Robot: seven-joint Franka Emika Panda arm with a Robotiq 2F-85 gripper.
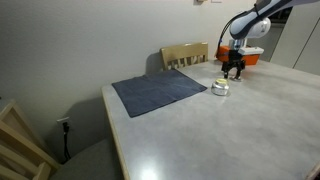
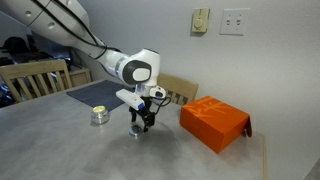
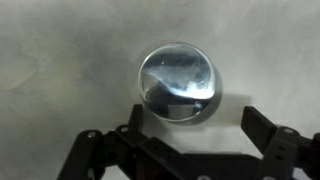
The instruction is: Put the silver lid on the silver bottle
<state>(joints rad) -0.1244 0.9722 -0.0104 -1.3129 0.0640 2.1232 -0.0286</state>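
Silver lid (image 3: 180,82): gripper (image 3: 193,118) jaws wide open, empty, poised over it on the table (image 3: 60,50). Likely light, rigid, slick polished dome, so pinch square across the rim. Silver bottle (image 2: 99,115) stands near, apart, not yet capped.

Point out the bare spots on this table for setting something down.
Bare: the wide stretch of table bordered by the gray mat and the silver bottle. Crowded: around the open gripper, silver lid and orange box.
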